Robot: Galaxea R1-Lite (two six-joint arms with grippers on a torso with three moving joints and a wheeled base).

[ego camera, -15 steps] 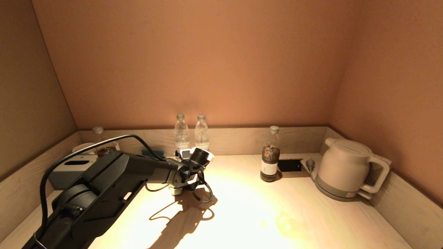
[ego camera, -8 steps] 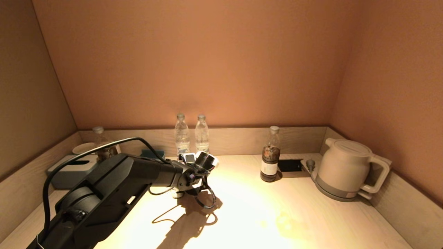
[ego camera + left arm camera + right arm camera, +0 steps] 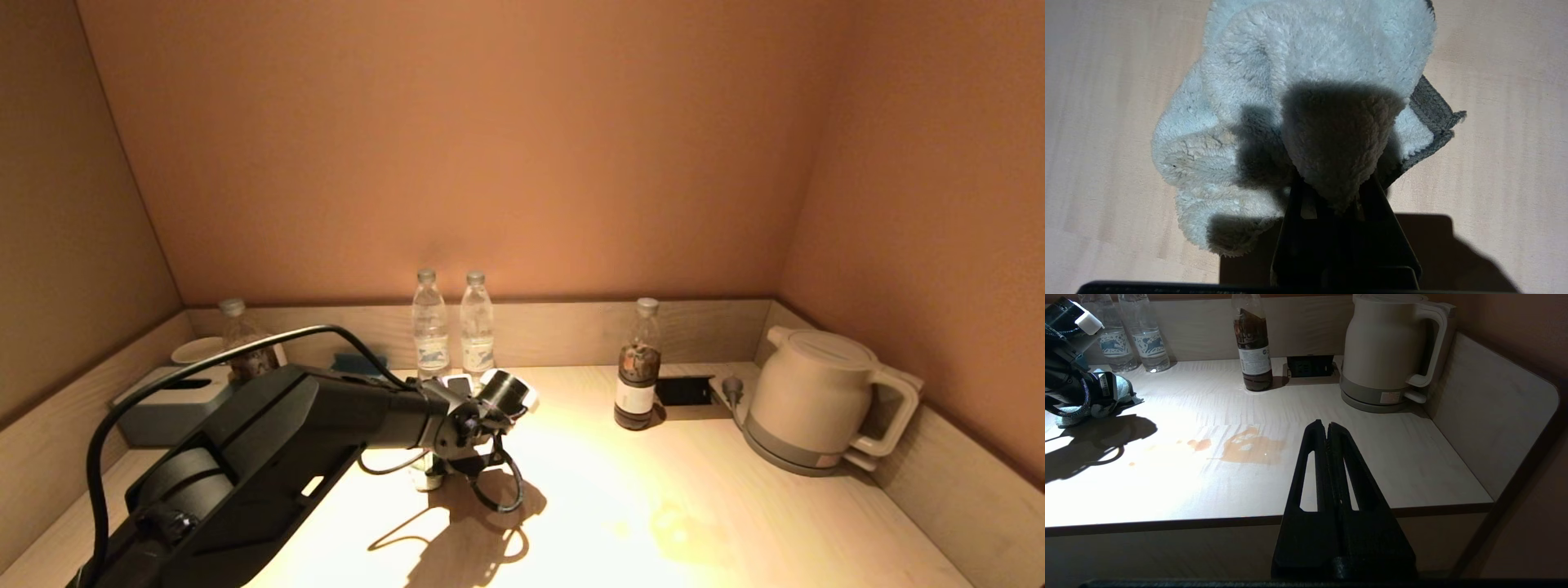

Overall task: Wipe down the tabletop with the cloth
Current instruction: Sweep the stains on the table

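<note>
Stains (right wrist and head views) mark tabletop; left gripper pinches cloth.

Head high; wrists low; share tabletop.

Warm overhead glare washes the tabletop; hard arm shadow, dim corners.

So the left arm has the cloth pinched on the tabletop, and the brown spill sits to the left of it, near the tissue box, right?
Not quite. The left gripper does pinch the cloth on the tabletop, but the right wrist view shows the brown spill on the other side, toward the kettle, not the tissue box.
</note>
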